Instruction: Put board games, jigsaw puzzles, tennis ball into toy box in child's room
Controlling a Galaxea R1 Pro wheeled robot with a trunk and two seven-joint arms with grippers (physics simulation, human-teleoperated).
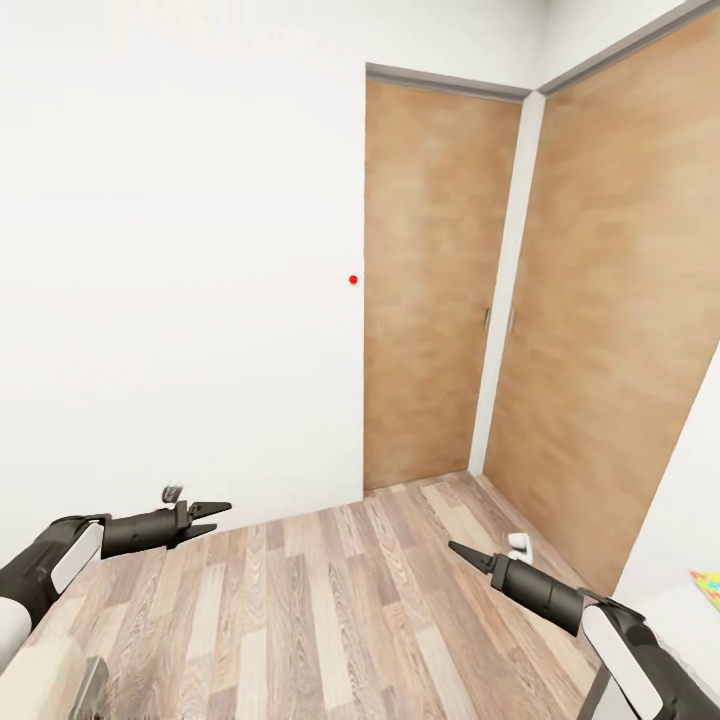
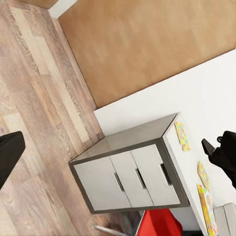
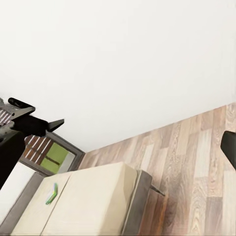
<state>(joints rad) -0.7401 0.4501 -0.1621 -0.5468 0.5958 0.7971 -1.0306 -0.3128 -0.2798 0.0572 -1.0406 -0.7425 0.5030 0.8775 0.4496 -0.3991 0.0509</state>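
We face a white wall [image 1: 180, 250] and two wooden doors [image 1: 435, 280] in a corner of the room, with the wood-plank floor [image 1: 330, 600] below us. Our left gripper [image 1: 212, 517] hangs over the floor with its jaws a little apart and nothing in them. Our right gripper [image 1: 462, 552] also hangs over the floor; its jaws are wide open and hold nothing. At the right edge of the head view we see a bit of the pale surface [image 1: 680, 600] with a corner of a bright jigsaw puzzle [image 1: 708, 586] on it. From the left wrist view the surface [image 2: 196, 98] has white drawer fronts [image 2: 130, 179], one jigsaw puzzle [image 2: 182, 135] near its end edge, and more bright flat toys [image 2: 205, 196] farther along. From the right wrist view we see the bed [image 3: 83, 201] with its beige mattress, and a green-edged board game [image 3: 51, 193] lies flat on it.
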